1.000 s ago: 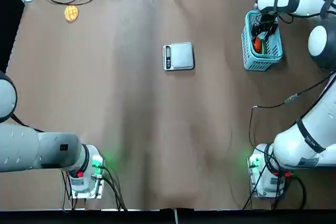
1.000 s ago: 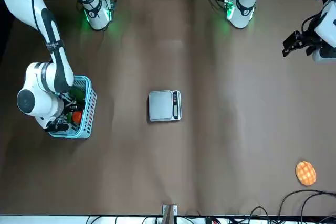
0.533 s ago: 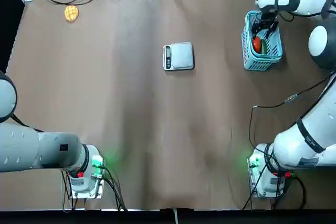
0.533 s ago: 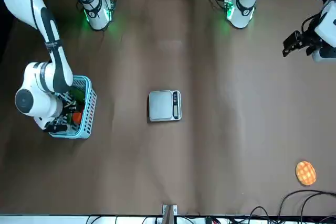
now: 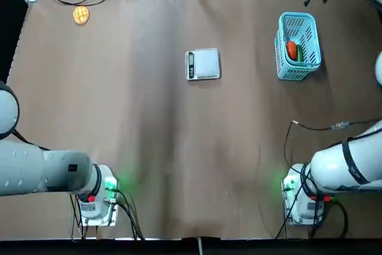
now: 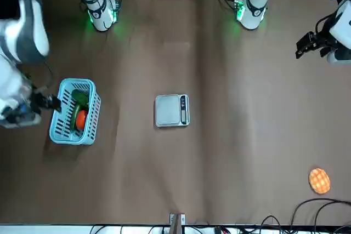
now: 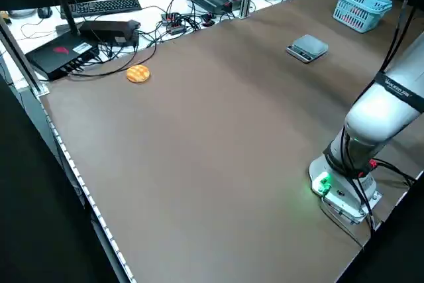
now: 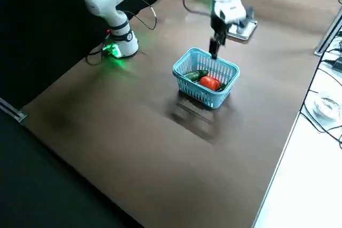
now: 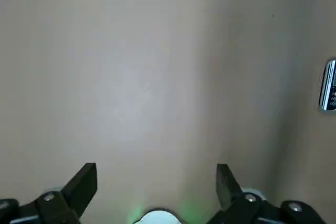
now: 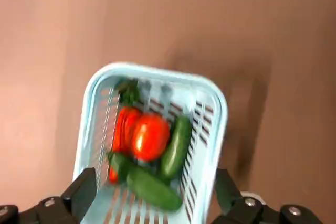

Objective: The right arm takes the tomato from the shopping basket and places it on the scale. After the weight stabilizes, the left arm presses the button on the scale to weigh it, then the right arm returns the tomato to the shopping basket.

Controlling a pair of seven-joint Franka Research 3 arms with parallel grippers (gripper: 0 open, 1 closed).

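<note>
Right gripper (image 10: pixel 161 182) above basket (image 10: pixel 207 179), jaws apart; tomato (image 10: pixel 150 137) inside, among vegetables. Left gripper (image 9: pixel 157 182) idle over table, jaws apart.

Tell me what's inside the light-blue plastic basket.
The light-blue lattice basket holds a round red tomato, an orange-red vegetable and green vegetables; whatever lies beneath them is covered.
</note>
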